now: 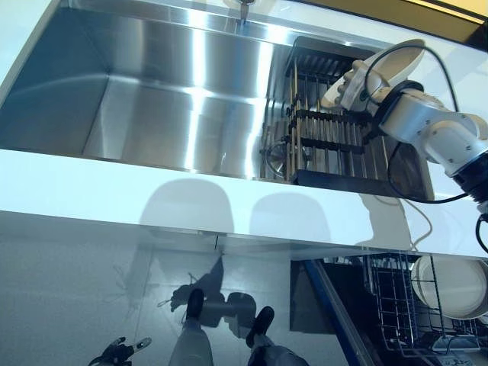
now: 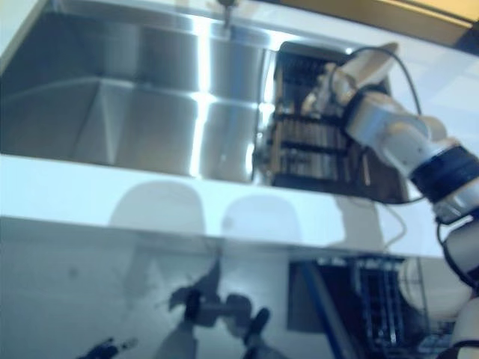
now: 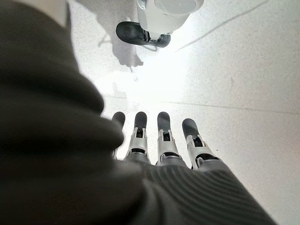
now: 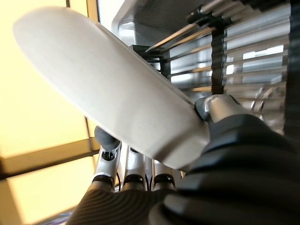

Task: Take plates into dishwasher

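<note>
At the lower right of the head views, an open dishwasher (image 1: 396, 320) showed its wire rack, with a white plate (image 1: 450, 286) already standing in it. At the lower left, the left hand (image 3: 159, 140) hung low over the pale floor (image 3: 243, 84), its fingers straight and relaxed, holding nothing. Above that, a white counter (image 1: 114, 194) ran across the middle of the frame. Beyond it lay the steel sink (image 1: 152, 99), filling the upper left, with a dark drying rack (image 1: 328, 137) set in its right end. Over that rack, at the upper right, the right hand (image 1: 347, 88) held a second white plate (image 4: 108, 89) tilted on edge. In its wrist view the thumb pressed one face of the plate and the fingers (image 4: 108, 150) lay against the other, pinching it by the rim, above the rack's rods.
</note>
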Motion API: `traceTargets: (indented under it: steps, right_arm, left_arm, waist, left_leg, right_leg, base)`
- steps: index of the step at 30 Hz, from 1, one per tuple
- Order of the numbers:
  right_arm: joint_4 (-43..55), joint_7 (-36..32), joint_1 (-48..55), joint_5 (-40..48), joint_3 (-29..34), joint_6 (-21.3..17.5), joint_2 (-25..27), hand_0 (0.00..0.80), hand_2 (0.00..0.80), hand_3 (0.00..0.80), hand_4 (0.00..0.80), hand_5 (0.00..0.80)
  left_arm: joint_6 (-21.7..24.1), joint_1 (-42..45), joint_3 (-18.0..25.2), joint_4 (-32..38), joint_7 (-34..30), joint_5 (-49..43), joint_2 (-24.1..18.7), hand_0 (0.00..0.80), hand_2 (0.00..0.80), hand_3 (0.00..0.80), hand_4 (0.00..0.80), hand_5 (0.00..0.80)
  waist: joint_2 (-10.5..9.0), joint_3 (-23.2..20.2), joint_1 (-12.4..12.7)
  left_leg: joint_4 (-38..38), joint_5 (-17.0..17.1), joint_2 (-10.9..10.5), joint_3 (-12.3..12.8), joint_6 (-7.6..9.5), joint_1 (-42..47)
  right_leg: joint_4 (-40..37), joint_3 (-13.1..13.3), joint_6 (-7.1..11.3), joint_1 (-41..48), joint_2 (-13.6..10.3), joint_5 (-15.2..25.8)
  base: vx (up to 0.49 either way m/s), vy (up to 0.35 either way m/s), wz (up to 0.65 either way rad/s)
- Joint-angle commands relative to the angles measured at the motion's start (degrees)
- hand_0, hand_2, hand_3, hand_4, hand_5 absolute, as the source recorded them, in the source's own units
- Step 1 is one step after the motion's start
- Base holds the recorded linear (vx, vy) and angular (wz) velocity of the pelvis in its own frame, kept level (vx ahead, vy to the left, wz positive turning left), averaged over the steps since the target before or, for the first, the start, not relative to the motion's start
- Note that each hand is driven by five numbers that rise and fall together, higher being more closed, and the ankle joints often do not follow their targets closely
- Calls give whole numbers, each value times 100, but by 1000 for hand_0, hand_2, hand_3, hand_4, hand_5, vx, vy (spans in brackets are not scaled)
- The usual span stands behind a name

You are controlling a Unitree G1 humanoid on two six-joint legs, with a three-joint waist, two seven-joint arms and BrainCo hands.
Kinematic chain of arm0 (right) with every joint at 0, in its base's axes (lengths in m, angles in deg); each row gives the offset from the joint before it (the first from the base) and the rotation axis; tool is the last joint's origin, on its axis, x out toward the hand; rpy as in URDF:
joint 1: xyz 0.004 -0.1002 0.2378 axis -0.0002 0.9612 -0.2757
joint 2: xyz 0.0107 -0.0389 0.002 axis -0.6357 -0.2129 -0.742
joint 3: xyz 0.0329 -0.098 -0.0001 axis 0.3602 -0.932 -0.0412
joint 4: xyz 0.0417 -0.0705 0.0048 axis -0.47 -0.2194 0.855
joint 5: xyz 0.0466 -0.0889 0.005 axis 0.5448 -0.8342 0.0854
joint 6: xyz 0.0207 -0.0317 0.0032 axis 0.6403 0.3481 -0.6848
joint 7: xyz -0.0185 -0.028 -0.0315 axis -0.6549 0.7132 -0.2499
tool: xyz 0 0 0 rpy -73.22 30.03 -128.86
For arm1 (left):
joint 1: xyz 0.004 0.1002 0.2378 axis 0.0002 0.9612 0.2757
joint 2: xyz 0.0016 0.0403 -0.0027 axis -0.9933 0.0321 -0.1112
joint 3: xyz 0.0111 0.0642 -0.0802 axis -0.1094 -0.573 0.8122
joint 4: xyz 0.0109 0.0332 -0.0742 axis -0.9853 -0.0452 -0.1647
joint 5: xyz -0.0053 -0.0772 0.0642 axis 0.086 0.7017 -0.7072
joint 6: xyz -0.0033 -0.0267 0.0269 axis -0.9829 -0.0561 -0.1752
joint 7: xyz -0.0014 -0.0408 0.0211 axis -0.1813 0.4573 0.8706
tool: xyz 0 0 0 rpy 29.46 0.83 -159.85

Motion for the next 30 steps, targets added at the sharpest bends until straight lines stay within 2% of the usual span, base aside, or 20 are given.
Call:
traceTargets:
  steps: [1, 4, 5, 8, 13, 19, 23, 30]
  right_arm:
    - [-113, 480, -808, 1527, -134, 1042, 411, 800, 800, 800, 800, 800]
    - [-31, 1164, -811, 3436, -6, 1493, 648, 800, 800, 800, 800, 800]
    - [-19, 1191, -799, 3550, 33, 1518, 660, 800, 800, 800, 800, 800]
    - [-15, 1598, -722, 4927, 240, 1736, 798, 800, 800, 800, 800, 800]
    - [-57, 1879, -563, 6122, 653, 1955, 888, 800, 800, 800, 800, 800]
    - [-104, 1849, -27, 7238, 1419, 2237, 989, 800, 800, 800, 800, 800]
    - [-165, 1860, 704, 8009, 2304, 2427, 1077, 800, 800, 800, 800, 800]
    - [-501, 1560, 1701, 8526, 3411, 2185, 1451, 800, 800, 800, 800, 800]
  left_arm:
    - [84, 320, -127, -59, 77, -178, -97, 0, 0, 0, 0, 0]
    - [121, 325, -120, -115, 105, -287, -98, 0, 0, 0, 0, 0]
    - [121, 315, -132, -134, 109, -273, -95, 0, 0, 0, 0, 0]
    - [145, 309, -132, -209, 95, -365, -63, 0, 0, 0, 0, 0]
    - [143, 396, -156, -288, 65, -512, -13, 0, 0, 0, 0, 0]
    - [193, 474, -98, -465, 7, -718, 57, 0, 0, 0, 0, 0]
    - [269, 553, -65, -576, -30, -922, 111, 0, 0, 0, 0, 0]
    - [275, 502, -121, -623, -143, -1065, 115, 0, 0, 0, 0, 0]
  waist:
    - [22, -362, 95]
    - [-26, -554, -19]
    - [-27, -582, -38]
    - [-15, -798, -141]
    - [16, -1079, -223]
    - [75, -1346, -345]
    - [165, -1527, -488]
    - [275, -1683, -747]
  left_leg:
    - [-211, -389, -70, 34, 366, 60]
    - [-211, -437, -60, 86, 366, 180]
    - [-211, -439, -58, 92, 363, 192]
    - [-211, -509, -23, 196, 353, 383]
    - [-211, -585, 23, 324, 326, 650]
    - [-211, -694, 65, 538, 302, 962]
    - [-211, -758, 105, 739, 274, 1190]
    - [-211, -829, 152, 981, 247, 1381]
  right_leg:
    - [-4, 0, 406, 401, 45, -493]
    - [-4, 64, 434, 476, 51, -512]
    - [-4, 71, 437, 480, 51, -514]
    - [-4, 144, 448, 596, 40, -557]
    - [-4, 235, 455, 780, 30, -613]
    - [-4, 352, 468, 948, 17, -660]
    - [-4, 484, 463, 1061, 20, -689]
    - [-4, 695, 454, 1104, 41, -704]
  base:
    - [-3, -32, -1]
    - [-6, -45, -1]
    - [-11, -40, -8]
    - [-9, -33, -20]
    - [14, -23, -16]
    - [24, -12, -15]
    - [38, -3, -22]
    - [16, -4, -18]
